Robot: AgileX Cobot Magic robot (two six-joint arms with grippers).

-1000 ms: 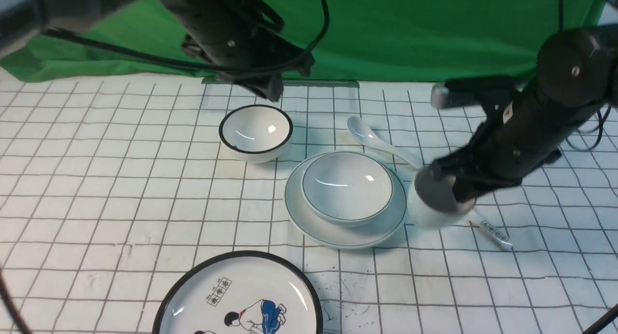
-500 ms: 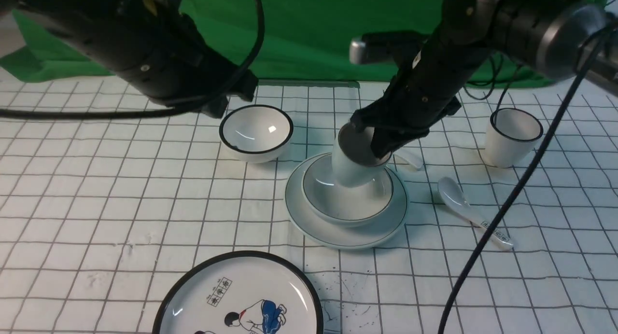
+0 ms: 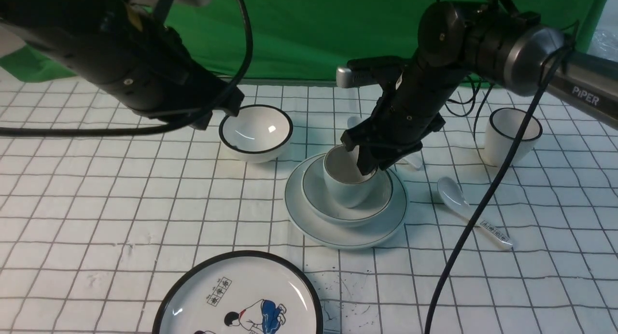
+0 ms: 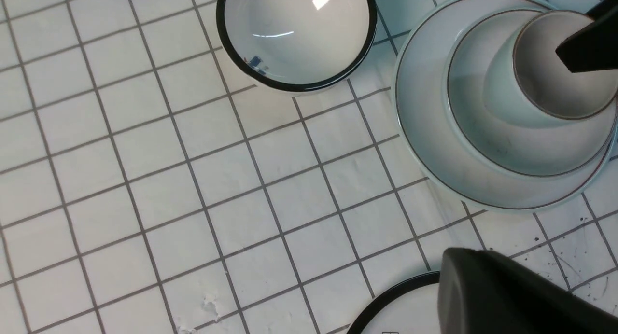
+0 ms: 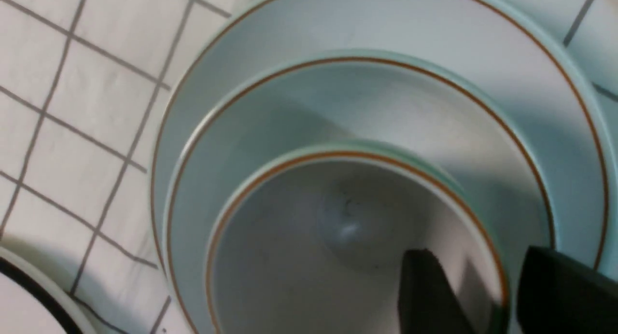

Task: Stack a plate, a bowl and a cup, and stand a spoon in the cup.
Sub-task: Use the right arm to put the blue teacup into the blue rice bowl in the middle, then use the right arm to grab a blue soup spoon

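The plate (image 3: 345,232) lies mid-table with the bowl (image 3: 321,199) on it. The cup (image 3: 344,191) sits in the bowl, mouth up. My right gripper (image 3: 369,164) straddles the cup's rim on the right side. In the right wrist view the gripper (image 5: 475,281) has one finger (image 5: 425,290) inside the cup and one outside, with a gap to the wall. The plain spoon (image 3: 355,122) lies behind the plate, mostly hidden by the right arm. My left gripper (image 3: 215,116) hovers left of the stack, empty; only one finger (image 4: 483,290) shows in its wrist view.
A black-rimmed bowl (image 3: 256,131) stands back left of the stack. A black-rimmed cup (image 3: 512,136) stands at the far right. A labelled spoon (image 3: 470,211) lies right of the plate. A cartoon plate (image 3: 241,295) lies at the front edge.
My right gripper carried the cup from the right of the plate over the stack and lowered it into the bowl. The left arm moved left and nearer.
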